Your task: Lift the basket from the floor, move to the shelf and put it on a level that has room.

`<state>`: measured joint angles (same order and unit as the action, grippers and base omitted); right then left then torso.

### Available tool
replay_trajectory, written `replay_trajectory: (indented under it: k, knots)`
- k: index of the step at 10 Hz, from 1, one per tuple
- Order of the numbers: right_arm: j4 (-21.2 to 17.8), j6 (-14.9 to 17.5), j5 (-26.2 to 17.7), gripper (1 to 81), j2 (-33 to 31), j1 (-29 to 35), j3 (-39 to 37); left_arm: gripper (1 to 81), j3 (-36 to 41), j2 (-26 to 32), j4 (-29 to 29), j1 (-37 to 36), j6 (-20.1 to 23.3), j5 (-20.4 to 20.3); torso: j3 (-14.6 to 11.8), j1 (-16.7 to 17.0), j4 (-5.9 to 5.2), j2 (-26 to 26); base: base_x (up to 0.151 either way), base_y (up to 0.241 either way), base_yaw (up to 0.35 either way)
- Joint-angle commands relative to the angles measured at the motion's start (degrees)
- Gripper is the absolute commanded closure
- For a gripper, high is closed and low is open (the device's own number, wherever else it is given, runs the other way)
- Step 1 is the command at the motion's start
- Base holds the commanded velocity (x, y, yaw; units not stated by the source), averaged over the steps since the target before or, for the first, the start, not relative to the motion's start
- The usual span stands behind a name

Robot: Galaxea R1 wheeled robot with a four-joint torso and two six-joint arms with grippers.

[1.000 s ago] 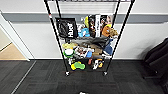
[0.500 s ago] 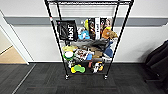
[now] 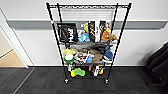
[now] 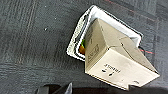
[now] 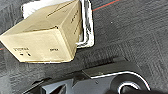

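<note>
Cream woven basket point(image 4: 78, 37) sits on the dark carpet floor point(image 4: 32, 37) with a cardboard box point(image 4: 112, 60) standing in it, unlifted, I judge, while the shelf point(image 3: 87, 42) waits ahead with its top level point(image 3: 87, 6) bare; either tool's state I cannot tell.

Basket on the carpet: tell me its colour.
Cream-white basket, seen best in the left wrist view.

One shelf point(image 3: 88, 42), one basket point(image 4: 77, 41), one cardboard box point(image 4: 112, 57)
</note>
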<state>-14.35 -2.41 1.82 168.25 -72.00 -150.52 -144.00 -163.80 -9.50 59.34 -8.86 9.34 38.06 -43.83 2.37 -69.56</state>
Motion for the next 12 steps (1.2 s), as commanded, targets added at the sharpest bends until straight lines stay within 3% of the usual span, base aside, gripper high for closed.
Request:
replay_trajectory:
  k: [1, 3, 4, 6, 10, 11, 12]
  knots:
    - [-1.2, -0.14, -3.66, 1.0, -0.88, 4.18, 0.41, 1.0, -1.2, -0.65, -1.22, -5.95, -0.01, 3.76, 0.0, -3.63, 0.0, -5.67, 0.0, 0.0, 0.0]
    - [-1.65, -0.14, -3.66, 1.0, -0.88, 4.36, 0.5, 1.0, -3.4, -1.97, -1.31, -6.82, -0.01, 5.95, 0.0, -6.03, 0.0, -9.44, 0.0, 0.0, 0.0]
    - [-1.82, -0.14, -3.66, 1.0, -1.05, 4.35, 0.59, 1.0, -3.84, -2.32, -1.32, -6.91, -0.01, 6.13, 5.3, -7.28, 0.0, -11.45, 0.0, 0.0, 0.0]
    - [-2.09, -0.14, -3.66, 1.0, -1.05, 4.27, 0.59, 1.0, -3.84, -2.5, -1.31, -7.0, -0.01, 6.13, 5.82, -9.14, 0.0, -14.47, 0.0, 0.0, 0.0]
    - [-2.26, -0.14, -3.75, 1.0, -0.97, 5.67, 0.67, 1.0, -3.84, -3.11, -1.4, -8.85, -0.01, 6.22, 12.51, -13.81, 0.0, -21.84, 0.0, 0.0, 0.0]
    - [-2.87, -0.14, -3.92, 1.0, -1.05, 6.37, 0.67, 1.0, -3.84, -3.37, -1.49, -9.37, -0.01, 6.82, 8.98, -15.04, 0.0, -23.76, 0.0, 0.0, 0.0]
    - [-3.05, -0.14, -4.88, 1.0, -1.14, 7.34, 0.5, 1.0, -3.84, -3.55, -1.49, -10.16, -0.02, 7.8, 10.69, -16.22, 0.0, -25.58, 0.0, 0.0, 0.0]
